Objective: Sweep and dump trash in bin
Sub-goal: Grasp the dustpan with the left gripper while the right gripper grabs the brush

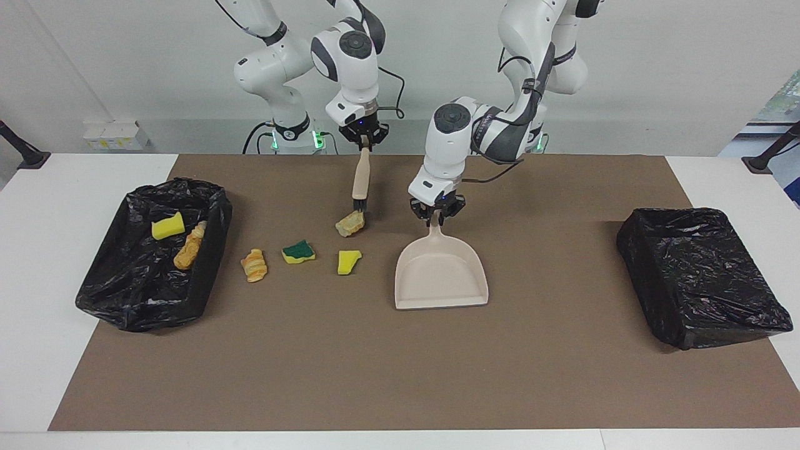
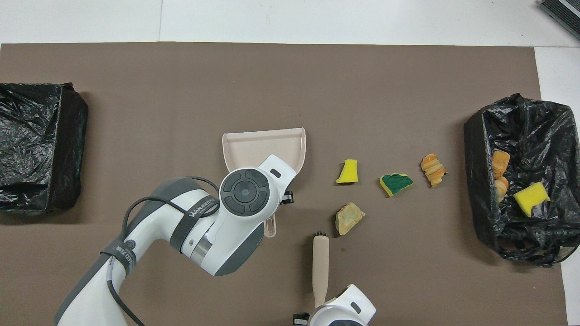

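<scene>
So right now our left claw [image 1: 437,217] is clamped on the handle of the beige dustpan [image 1: 441,275], with the pan flat on the brown mat [image 1: 400,375] and its open mouth pointing away from us. Our right claw [image 1: 364,142] is pinched shut on the top of the brush [image 1: 360,184], which hangs nearly upright with its black bristles just beside the tan bread-like bit [image 1: 350,223], maybe touching it; we can't tell for sure.

The trash still on the mat: that tan bit right under the right claw, then the yellow sponge chunk [image 1: 348,261], the green-and-yellow sponge [image 1: 298,252] and the orange pastry bit [image 1: 254,265], stringing out from the dustpan toward the open bin [image 1: 206,206] at the right arm's end of the bench. A yellow sponge [image 1: 167,226] and an orange bit [image 1: 189,248] are already in that bin. A second black-bagged bin [image 1: 700,275] sits well apart at the left arm's end.

How we'd do this step well, just our take: the pan's mouth isn't facing the lumps, so we'd turn it toward them and keep the lip pressed flat on the mat. Then short low strokes, one lump at a time, so the light sponge bits don't bounce past the rim.
</scene>
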